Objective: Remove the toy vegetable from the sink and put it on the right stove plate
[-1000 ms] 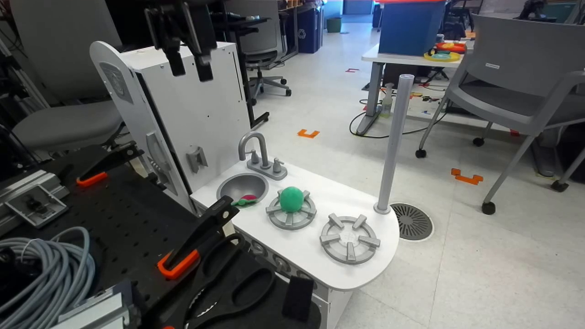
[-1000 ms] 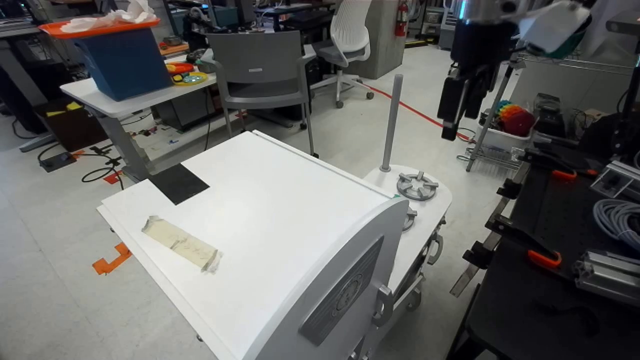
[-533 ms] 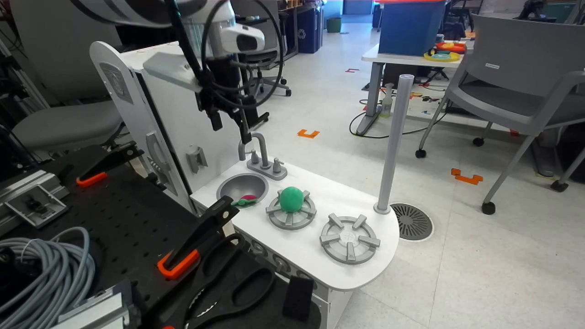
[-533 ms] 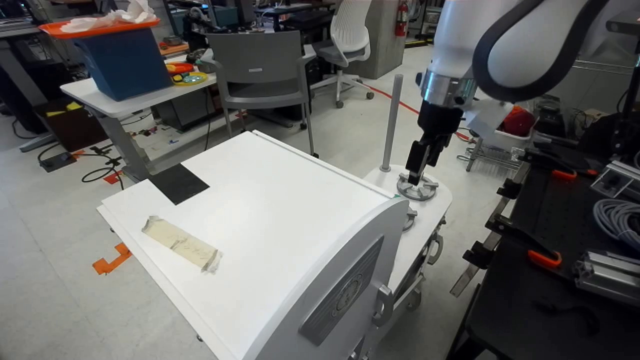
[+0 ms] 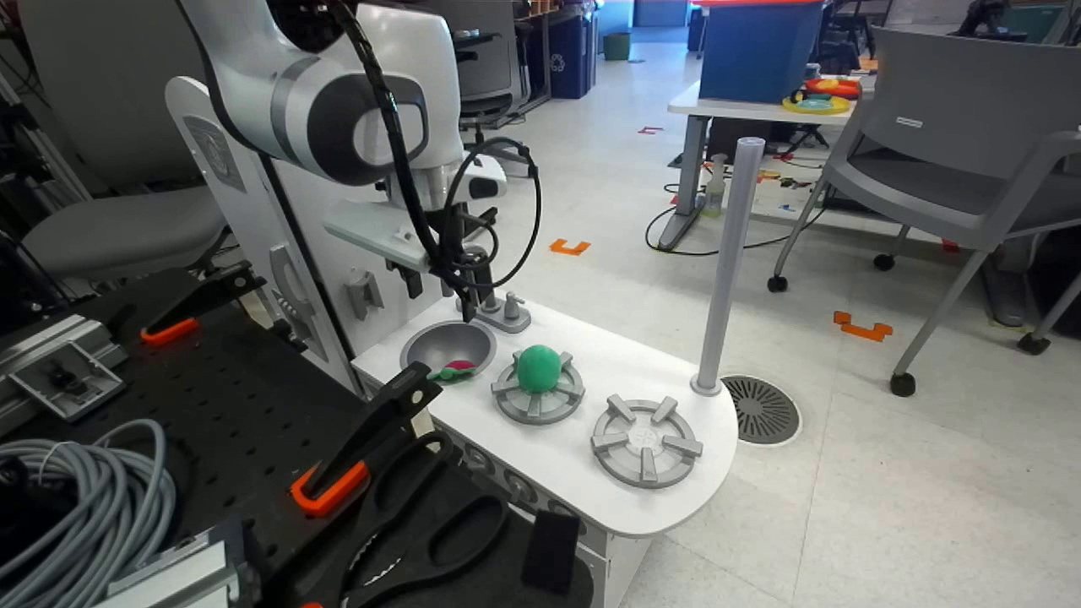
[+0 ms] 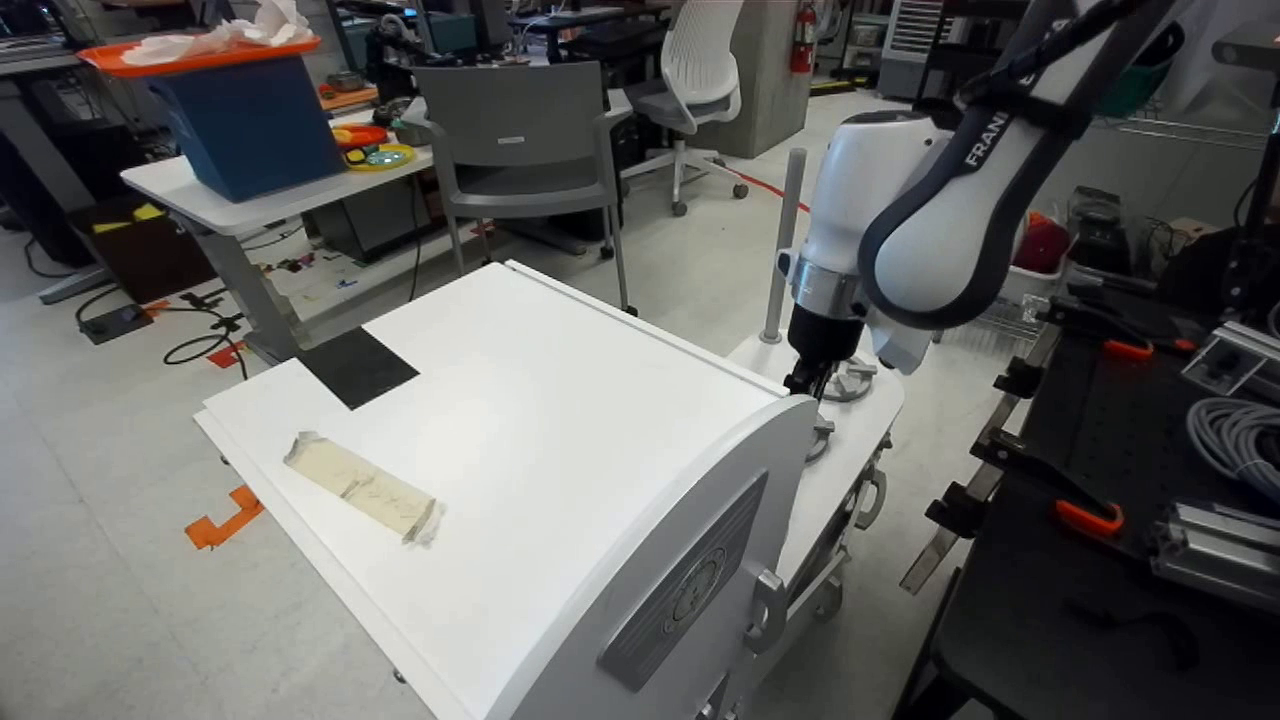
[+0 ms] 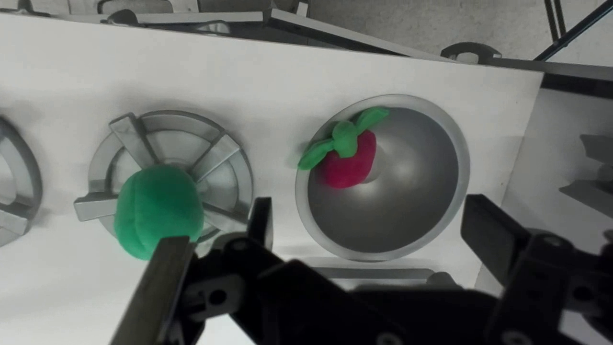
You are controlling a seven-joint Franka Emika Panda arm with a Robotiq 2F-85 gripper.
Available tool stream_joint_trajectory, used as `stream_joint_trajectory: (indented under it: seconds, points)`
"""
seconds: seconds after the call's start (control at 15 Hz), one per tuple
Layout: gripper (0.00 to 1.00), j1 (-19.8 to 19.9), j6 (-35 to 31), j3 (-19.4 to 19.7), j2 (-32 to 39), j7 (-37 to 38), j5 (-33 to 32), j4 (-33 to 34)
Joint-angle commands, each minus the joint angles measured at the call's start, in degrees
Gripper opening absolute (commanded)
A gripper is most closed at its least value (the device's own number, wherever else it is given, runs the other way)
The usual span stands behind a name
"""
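The toy vegetable is red-pink with green leaves (image 7: 346, 165); it lies in the grey sink (image 7: 402, 211) against the rim, one leaf over the edge. It also shows in an exterior view (image 5: 460, 365). My gripper (image 7: 368, 213) is open and empty above the sink, its fingers on either side of the bowl near the faucet; it shows in both exterior views (image 5: 441, 304) (image 6: 808, 385). The right stove plate (image 5: 646, 473) bears nothing; its edge shows in the wrist view (image 7: 19, 163). In an exterior view the cabinet hides the sink and toy.
A green round toy (image 5: 539, 369) sits on the left stove plate (image 5: 536, 414). The faucet (image 5: 511, 314) stands behind the sink, partly hidden by my gripper. A tall white cabinet (image 6: 560, 400) borders the sink. A grey post (image 5: 730, 262) rises near the right plate. A black table (image 5: 253, 405) stands alongside.
The arm has come down from high up and moved over the stove top, bringing the open gripper above the sink by the faucet. The toys and plates have not moved.
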State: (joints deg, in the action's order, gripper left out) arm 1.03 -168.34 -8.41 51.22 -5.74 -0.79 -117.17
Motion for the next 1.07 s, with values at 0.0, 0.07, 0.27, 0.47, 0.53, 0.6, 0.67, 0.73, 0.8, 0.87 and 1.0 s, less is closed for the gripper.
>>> stream_joint_trajectory:
  seconds: [0.0,0.07,0.27,0.47,0.53,0.6,0.67,0.73,0.8,0.87,1.0]
  points:
    - [1.00,0.2,0.3,-0.9,7.7,-2.9,-1.2,8.1]
    - [1.00,-0.2,0.7,-0.7,9.4,-3.3,-1.4,10.1]
    - [1.00,-1.7,2.5,0.3,14.6,-3.4,-1.9,16.3]
    - [1.00,-3.3,3.6,1.0,19.1,-3.2,-2.7,21.1]
    - [1.00,-3.8,4.0,1.2,20.5,-3.3,-3.1,22.4]
    - [1.00,-4.3,4.6,1.3,21.7,-3.2,-3.4,23.7]
    - [1.00,-4.8,5.3,1.6,23.0,-2.9,-3.5,25.1]
    - [1.00,-5.3,5.7,1.9,24.2,-2.8,-3.5,26.5]
    - [1.00,-6.0,6.2,2.4,25.5,-2.5,-3.6,28.0]
    - [1.00,-6.7,6.8,2.8,26.5,-2.4,-3.7,29.4]
    - [1.00,-7.7,7.9,3.4,28.3,-2.1,-3.9,31.8]
